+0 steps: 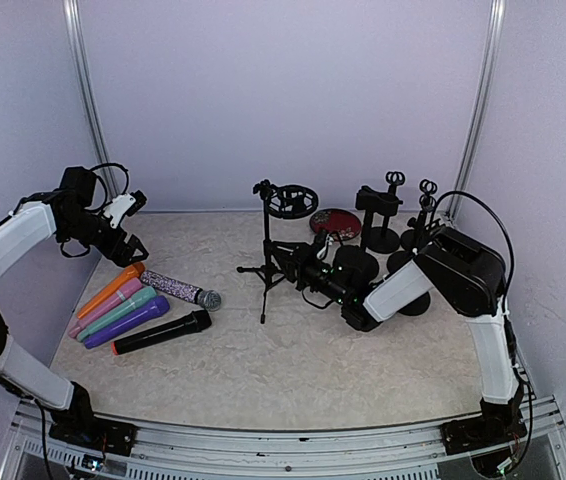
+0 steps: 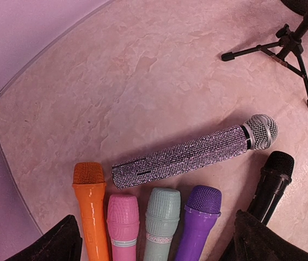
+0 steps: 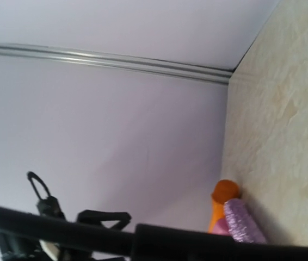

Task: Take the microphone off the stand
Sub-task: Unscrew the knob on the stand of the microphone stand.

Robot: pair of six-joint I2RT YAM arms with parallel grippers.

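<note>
The black tripod stand (image 1: 266, 265) is upright mid-table, its round clip (image 1: 291, 201) holding nothing; its feet (image 2: 284, 46) show in the left wrist view. My right gripper (image 1: 311, 262) reaches in from the right and is shut on the stand's black upright pole (image 3: 197, 244), which crosses the bottom of the right wrist view. A glittery microphone (image 1: 178, 289) (image 2: 186, 155) lies flat on the table at the left. My left gripper (image 1: 131, 222) (image 2: 159, 239) hangs open above the lying microphones and holds nothing.
Beside the glittery one lie orange (image 2: 91, 201), pink (image 2: 123, 223), green (image 2: 162, 217), purple (image 2: 200, 217) and black (image 2: 271, 185) microphones. Other black stands (image 1: 380, 215) (image 1: 423, 210), a red disc (image 1: 335, 222) and a round base (image 1: 355, 262) crowd the back right. Walls close three sides.
</note>
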